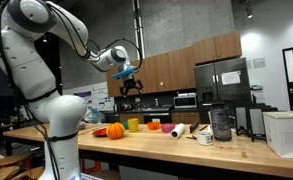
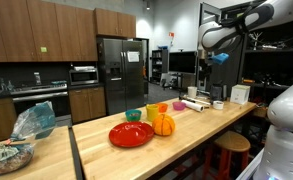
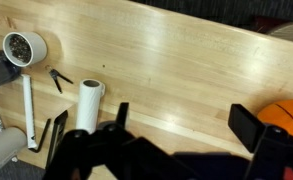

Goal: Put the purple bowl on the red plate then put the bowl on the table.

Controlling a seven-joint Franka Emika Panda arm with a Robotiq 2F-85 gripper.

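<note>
One robot arm (image 1: 31,60), one gripper (image 1: 129,82), raised high over one long wooden table (image 1: 186,148). In the wrist view the gripper (image 3: 183,120) has its two dark fingers (image 3: 119,115) spread wide, with only bare wood between them; it holds nothing.

On the table, counted:
- **One purple bowl** (image 2: 178,105). It stands upright on the wood towards the far end, well apart from the plate, and in an exterior view shows as a small pink shape (image 1: 178,131) (image 1: 166,126) just beside a white roll.
- **One red plate** (image 2: 132,136). It lies flat near the table's near edge with nothing on it.
- **One orange pumpkin** (image 2: 163,124). It sits just beside the plate.
- **Cups.** One yellow-green cup (image 2: 154,112) and one orange cup (image 2: 163,107) stand between the pumpkin and the bowl.
- **One small teal dish** (image 2: 134,115). It is behind the plate.
- **One white roll** (image 3: 89,105). In the wrist view it lies on its side, with a set of keys (image 3: 24,47) near it.

Surface: light-brown wood boards (image 3: 166,60), smooth and glossy. Room: a kitchen with brown wooden cabinets (image 2: 46,30) and one steel fridge (image 2: 121,70) along the back wall
</note>
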